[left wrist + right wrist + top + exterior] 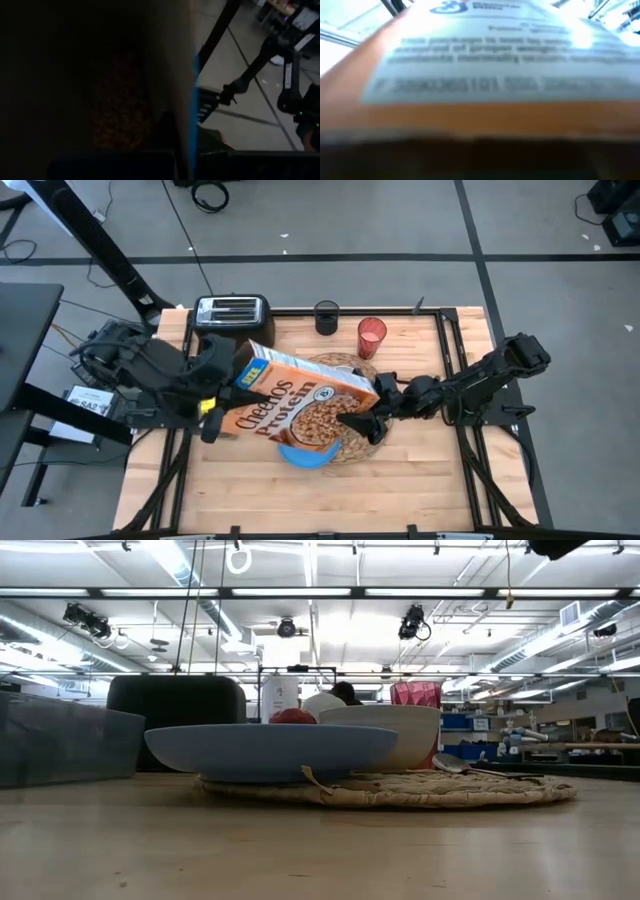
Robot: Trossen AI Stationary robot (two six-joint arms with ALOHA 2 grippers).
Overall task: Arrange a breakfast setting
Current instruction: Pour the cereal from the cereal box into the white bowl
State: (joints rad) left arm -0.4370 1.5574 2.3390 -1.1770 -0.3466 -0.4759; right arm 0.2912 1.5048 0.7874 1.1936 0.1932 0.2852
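An orange cereal box (300,395) hangs between my two grippers above the round straw placemat (345,362), which also shows in the low view (450,790). My left gripper (212,412) is shut on the box's left end. My right gripper (358,423) is closing on its right end. On the placemat rest the blue plate (270,750), the white bowl (400,730) and the metal spoon (455,765). The red apple (292,716) shows behind the plate. The translucent red cup (371,337) stands by the mat's far edge. Brown cereal (120,105) shows dimly in the left wrist view. No toast slice shows. My left gripper holds the box at its left end (232,405), coming level from the table's left. The box itself hides the fingers' exact place. The box is lifted clear and lies lengthwise across the table. My right gripper is closing on the box at its right end, near the near corner (345,415), coming level from the table's right. One dark finger (352,421) lies on the printed front face. The right wrist view shows only the end panel's print (490,85) close up.
A chrome toaster (232,311) stands at the far left of the table and a dark cup (327,317) at the far edge beside the red cup. The plate's rim (300,457) juts out under the box toward the near edge. Bare wood lies along the near side.
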